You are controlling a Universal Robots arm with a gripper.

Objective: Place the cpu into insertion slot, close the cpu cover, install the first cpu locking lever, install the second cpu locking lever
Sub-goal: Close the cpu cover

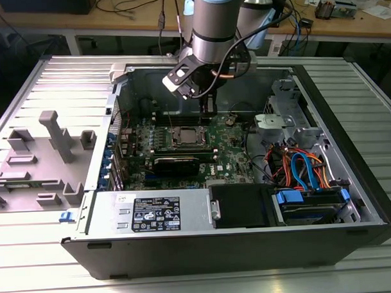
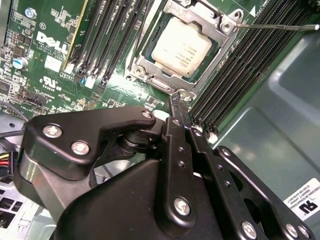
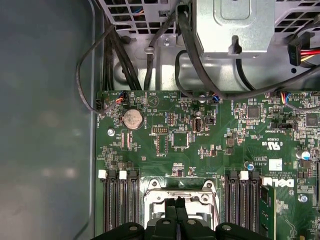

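The cpu [image 2: 181, 46], a dull silver square, lies flat in the insertion slot [image 1: 185, 135] on the green board. The cpu cover [image 2: 202, 17], a silver frame, lies down around the chip. A thin silver locking lever [image 2: 280, 26] sticks out free above the black memory slots. My gripper [image 2: 179, 102] hangs just above the socket's edge, fingers together and holding nothing. In the first wrist view the gripper [image 3: 176, 207] is over the socket [image 3: 177, 192]. In the exterior view the gripper [image 1: 209, 106] hangs behind the socket.
Black memory slots [image 2: 107, 40] flank the socket on both sides. A coin battery [image 3: 133, 119] and black cables [image 3: 150, 55] lie beyond it. The case walls, a power supply [image 1: 153, 212] and a drive bay with blue parts [image 1: 306, 200] ring the board. Grey fixtures [image 1: 54, 135] stand outside the case on the exterior view's left.
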